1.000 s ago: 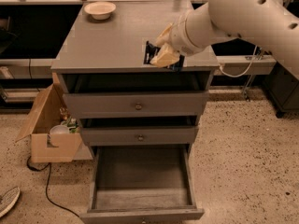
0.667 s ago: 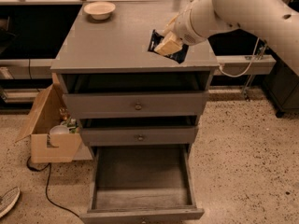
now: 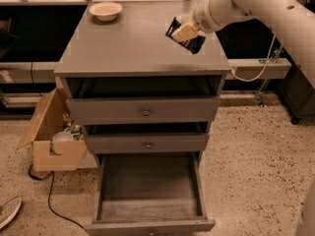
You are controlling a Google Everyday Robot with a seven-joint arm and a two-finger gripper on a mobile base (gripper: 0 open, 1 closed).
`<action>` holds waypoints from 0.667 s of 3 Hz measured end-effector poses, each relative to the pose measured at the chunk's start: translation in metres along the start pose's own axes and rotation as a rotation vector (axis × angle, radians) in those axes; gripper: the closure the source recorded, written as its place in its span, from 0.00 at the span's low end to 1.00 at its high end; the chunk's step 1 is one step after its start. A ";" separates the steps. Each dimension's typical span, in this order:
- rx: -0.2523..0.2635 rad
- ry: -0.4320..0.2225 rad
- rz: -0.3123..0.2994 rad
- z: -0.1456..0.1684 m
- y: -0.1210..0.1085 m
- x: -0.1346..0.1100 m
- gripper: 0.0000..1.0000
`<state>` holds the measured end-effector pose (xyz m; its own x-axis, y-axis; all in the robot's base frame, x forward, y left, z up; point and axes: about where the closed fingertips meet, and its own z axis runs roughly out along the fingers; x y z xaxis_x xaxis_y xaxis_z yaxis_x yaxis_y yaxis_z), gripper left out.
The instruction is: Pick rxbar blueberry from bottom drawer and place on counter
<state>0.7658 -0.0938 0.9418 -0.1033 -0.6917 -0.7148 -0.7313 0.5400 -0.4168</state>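
over the grey wooden counter (image 3: pixel 133 45), the tan claw (image 3: pixel 184 32) grips the dark-wrapped rxbar blueberry (image 3: pixel 195 44). the deep grey bottom drawer (image 3: pixel 150 225) stands open.

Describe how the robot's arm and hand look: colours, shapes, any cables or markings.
The arm is a thick, smooth cream-white tube ending in a rounded wrist joint. The hand, above the counter's right side and shut on the snack bar, has stubby tan fingers. No cables or lettering show on it.

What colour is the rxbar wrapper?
Dark navy-black rxbar, camera view; pincer holds it over counter.
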 end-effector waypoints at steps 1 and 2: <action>-0.006 -0.012 0.069 0.025 -0.026 0.000 1.00; -0.030 0.001 0.092 0.052 -0.035 -0.002 1.00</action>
<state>0.8266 -0.0861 0.9282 -0.1714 -0.6407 -0.7484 -0.7386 0.5863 -0.3327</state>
